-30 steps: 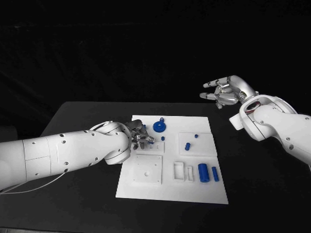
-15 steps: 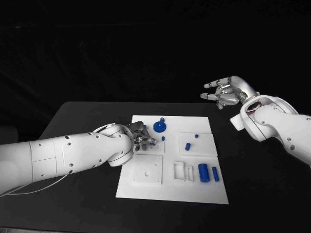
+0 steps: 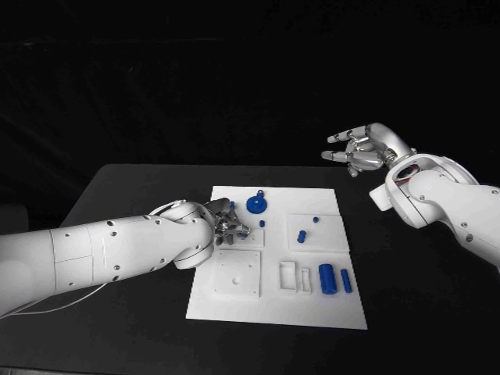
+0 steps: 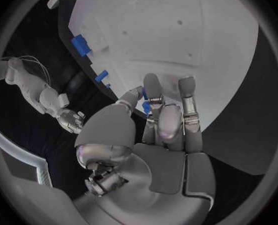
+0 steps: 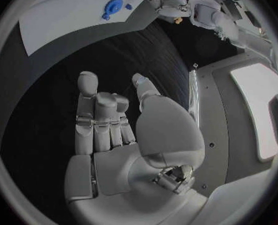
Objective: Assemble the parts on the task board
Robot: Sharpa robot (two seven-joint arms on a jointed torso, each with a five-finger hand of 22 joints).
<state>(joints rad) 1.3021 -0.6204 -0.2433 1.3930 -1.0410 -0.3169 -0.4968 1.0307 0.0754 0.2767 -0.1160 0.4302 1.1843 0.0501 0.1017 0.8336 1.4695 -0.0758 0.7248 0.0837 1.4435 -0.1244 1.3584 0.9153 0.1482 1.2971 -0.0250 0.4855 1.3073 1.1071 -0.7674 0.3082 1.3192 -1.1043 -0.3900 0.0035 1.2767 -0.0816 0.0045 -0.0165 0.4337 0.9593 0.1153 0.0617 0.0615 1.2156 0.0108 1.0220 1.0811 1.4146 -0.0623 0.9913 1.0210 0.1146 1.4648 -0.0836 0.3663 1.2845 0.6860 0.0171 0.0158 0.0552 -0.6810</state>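
Left hand (image 3: 226,223) has crept slightly inward over the task board (image 3: 275,303), fingers pinching a small blue part (image 4: 145,106); right hand (image 3: 362,148) idle, fingers spread empty; most parts (image 3: 333,278) still loose.

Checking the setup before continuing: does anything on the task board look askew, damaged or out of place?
Nothing stands out. The task board lies flat on the table, undamaged; the blue parts sit on it, none spilled onto the table.

A matte black rectangular bench (image 3: 126,195) carries a flat white rectangular task board (image 3: 275,301), lying lengthwise at its middle.
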